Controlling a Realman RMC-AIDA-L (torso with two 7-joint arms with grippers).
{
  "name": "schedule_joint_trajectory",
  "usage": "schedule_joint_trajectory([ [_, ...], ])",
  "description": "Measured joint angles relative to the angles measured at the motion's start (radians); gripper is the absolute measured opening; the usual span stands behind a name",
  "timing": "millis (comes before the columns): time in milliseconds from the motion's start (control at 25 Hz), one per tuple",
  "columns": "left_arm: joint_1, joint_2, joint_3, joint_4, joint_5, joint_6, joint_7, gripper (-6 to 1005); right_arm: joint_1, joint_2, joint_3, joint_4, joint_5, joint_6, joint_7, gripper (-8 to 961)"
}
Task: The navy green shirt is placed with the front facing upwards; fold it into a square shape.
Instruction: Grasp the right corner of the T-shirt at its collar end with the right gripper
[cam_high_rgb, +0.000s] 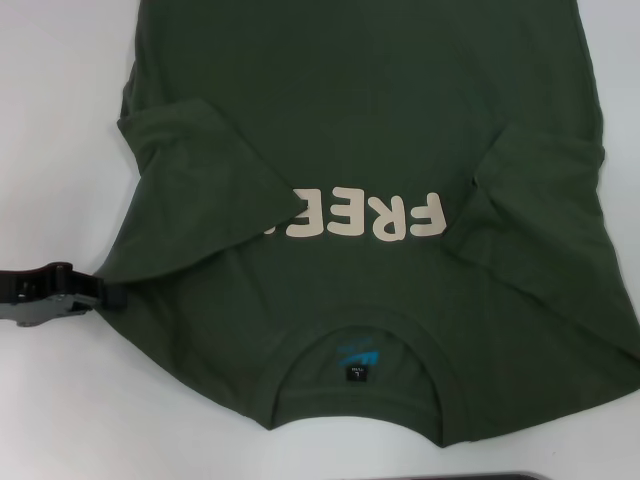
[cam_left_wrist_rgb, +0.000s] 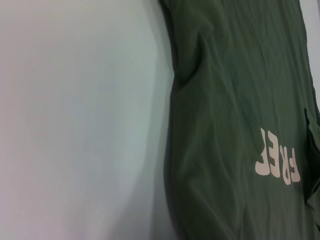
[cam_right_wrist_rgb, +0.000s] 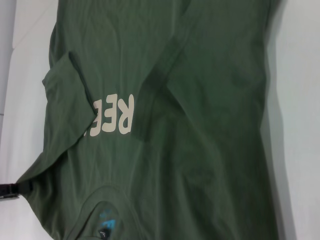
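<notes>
The shirt (cam_high_rgb: 380, 330) was laid flat on the white table (cam_high_rgb: 50, 120), front side up, with the collar (cam_high_rgb: 360, 345) nearest the robot and the hem running off the far edge of the head view. The cream lettering (cam_high_rgb: 365, 218) was seen across the chest, its left end covered by cloth. Both sleeves had been folded inward over the body: the left sleeve (cam_high_rgb: 200, 200) lay across the end of the lettering, and the right sleeve (cam_high_rgb: 540, 180) lay beside the other end of it. A small black neck label (cam_high_rgb: 358, 372) with teal print was seen inside the collar.

The left gripper (cam_high_rgb: 100, 295) was at the left edge of the shirt, low by the table, its tip touching the corner of the folded cloth near the shoulder. Its fingers appeared drawn together on that corner, so the cloth was pinched there. In the right wrist view the same dark gripper (cam_right_wrist_rgb: 12, 190) was seen at the shirt's corner.

The right gripper was not shown in any view, so whether it was apart or together could not be told.
</notes>
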Motion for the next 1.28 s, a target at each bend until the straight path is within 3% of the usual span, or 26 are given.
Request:
schedule_joint_trajectory([
  [280,-0.005,-0.003,0.002,0.008,0.000,-0.003,0.000,24,0.006,0.017,-0.008,0.009,-0.034,0.009,0.017,942],
  [1280,-0.015,-0.005,0.003,0.002,0.001,-0.014,0.000,24,0.033,0.019,-0.015,0.054,-0.055,0.064,0.012,941],
])
